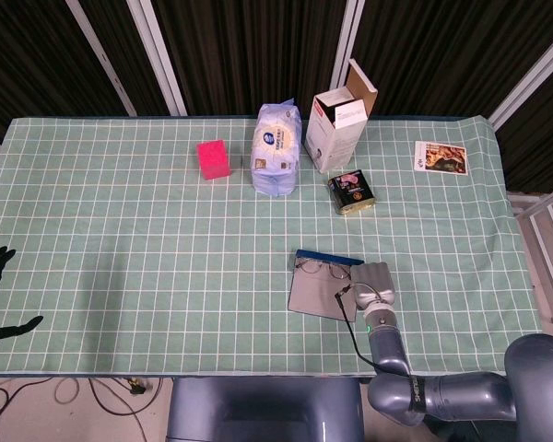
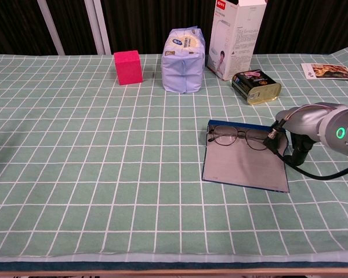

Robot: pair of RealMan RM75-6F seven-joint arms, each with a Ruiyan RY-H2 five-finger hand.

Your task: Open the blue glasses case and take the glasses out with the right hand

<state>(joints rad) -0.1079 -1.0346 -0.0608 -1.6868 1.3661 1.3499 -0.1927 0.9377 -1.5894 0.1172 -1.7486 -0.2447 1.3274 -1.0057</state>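
Blue glasses case (image 2: 245, 168) lying open near tabletop's (image 1: 120, 230) front edge, glasses (image 2: 239, 138) resting inside. Right robot hand (image 2: 294, 138) touching its right end; finger state unclear. Pinching the frame's bridge seems safest.

Matt checked cloth (image 2: 75, 145), thin metal-framed glasses (image 2: 238, 138), glossy tin (image 2: 256, 87), cardboard box (image 2: 235, 37)

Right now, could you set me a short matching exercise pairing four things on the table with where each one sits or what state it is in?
Things:
1. glasses
2. pink block
3. gold tin
4. blue glasses case

Descriptions:
A. lying open and flat
B. just left of the white-and-blue packet
C. resting in the open case
D. in front of the tall white carton

Pairs: 1-C, 2-B, 3-D, 4-A
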